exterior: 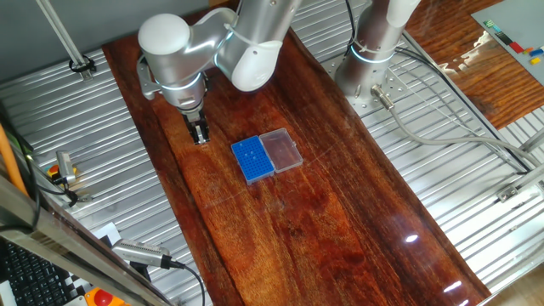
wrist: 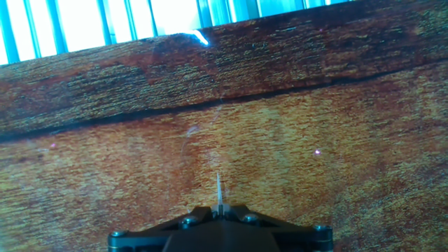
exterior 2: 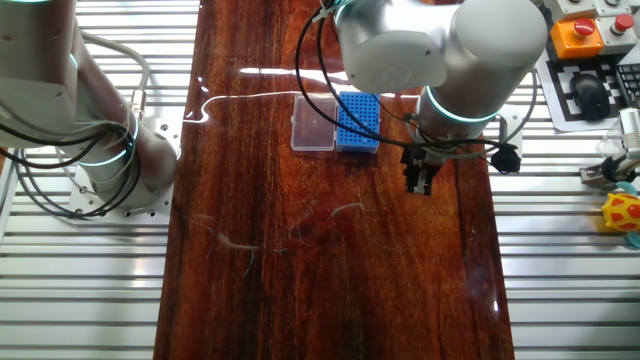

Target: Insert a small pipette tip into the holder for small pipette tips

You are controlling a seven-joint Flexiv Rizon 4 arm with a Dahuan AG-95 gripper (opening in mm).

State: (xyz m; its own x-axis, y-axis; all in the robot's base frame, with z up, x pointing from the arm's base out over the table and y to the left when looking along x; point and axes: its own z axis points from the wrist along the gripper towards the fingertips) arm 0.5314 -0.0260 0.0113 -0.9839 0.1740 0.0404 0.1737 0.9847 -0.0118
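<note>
My black two-finger claw [wrist: 221, 210] is pinching together on a thin, pale, needle-like pipette tip [wrist: 219, 189], which is sticking out past my fingertips and pointing at the dark reddish-brown wooden tabletop [wrist: 294, 140] below. In the hand view I am seeing that slender tip, the wood grain and a dark seam running across the boards. From one fixed view my claw [exterior: 199, 133] is hanging straight down under my white and silver arm [exterior: 195, 47], just above the wood, and the tip itself is too small to make out there. The small blue rectangular box with a grid of tiny holes on top [exterior: 252, 159] is sitting on the table near my claw, apart from it, with its clear plastic lid [exterior: 281, 150] lying open and joined along one side. In the other fixed view my claw [exterior 2: 420, 175] is hovering beside and a little lower in the picture than the blue box [exterior 2: 358, 122], whose clear lid [exterior 2: 313, 123] is lying flat on the far side from me.
</note>
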